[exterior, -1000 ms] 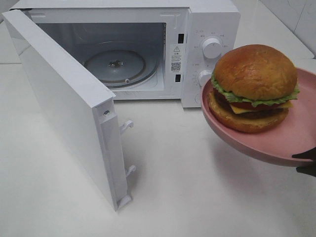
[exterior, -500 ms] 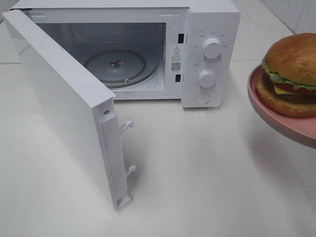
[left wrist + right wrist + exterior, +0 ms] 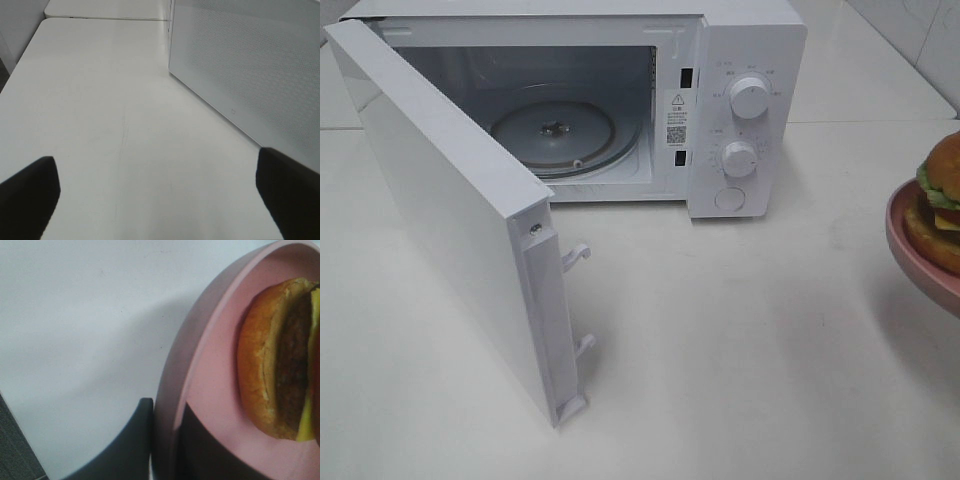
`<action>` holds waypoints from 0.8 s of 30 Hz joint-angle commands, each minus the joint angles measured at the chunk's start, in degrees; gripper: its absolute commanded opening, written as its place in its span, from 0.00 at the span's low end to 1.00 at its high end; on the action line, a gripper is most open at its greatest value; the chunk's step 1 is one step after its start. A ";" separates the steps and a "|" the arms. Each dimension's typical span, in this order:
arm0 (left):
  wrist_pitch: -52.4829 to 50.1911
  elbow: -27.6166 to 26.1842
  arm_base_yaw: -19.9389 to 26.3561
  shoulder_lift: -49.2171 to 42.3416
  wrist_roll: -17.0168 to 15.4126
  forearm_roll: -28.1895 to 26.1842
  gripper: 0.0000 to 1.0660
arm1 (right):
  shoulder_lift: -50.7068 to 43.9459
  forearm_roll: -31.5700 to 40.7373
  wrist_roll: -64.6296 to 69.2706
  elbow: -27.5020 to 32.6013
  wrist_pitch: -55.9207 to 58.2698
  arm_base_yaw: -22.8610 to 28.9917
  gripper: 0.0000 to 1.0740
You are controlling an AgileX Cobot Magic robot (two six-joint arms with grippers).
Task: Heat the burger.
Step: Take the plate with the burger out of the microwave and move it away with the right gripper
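The burger (image 3: 944, 210), golden-brown bun with green lettuce and yellow cheese, sits on a pink plate (image 3: 918, 255) held in the air at the far right edge of the exterior view, mostly cut off. In the right wrist view my right gripper (image 3: 167, 440) is shut on the pink plate's rim (image 3: 172, 390), one dark finger (image 3: 132, 442) outside and one inside, with the burger (image 3: 267, 360) close beside it. The white microwave (image 3: 745, 60) stands open, its glass turntable (image 3: 552, 135) bare. My left gripper (image 3: 160, 200) is open and empty over the table beside the door.
The microwave door (image 3: 450, 210) swings out to the front left and shows as a mesh panel (image 3: 250, 65) in the left wrist view. Two knobs (image 3: 749, 97) and a button are on the control panel. The white table (image 3: 740, 360) lies in front.
The plate with the burger has moved right, away from the microwave's control panel, and is now mostly out of the exterior view. The microwave has not moved.
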 commanded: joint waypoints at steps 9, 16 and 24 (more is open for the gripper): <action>0.11 0.06 0.29 -0.97 -0.11 -0.23 0.94 | 2.41 -12.43 22.12 -0.17 3.55 -0.29 0.00; 0.11 0.06 0.29 -0.97 -0.11 -0.23 0.94 | 5.67 -14.38 31.91 -0.23 3.84 -0.29 0.00; 0.11 0.06 0.29 -0.97 -0.11 -0.23 0.94 | 11.69 -15.81 42.57 -0.23 3.90 -0.29 0.00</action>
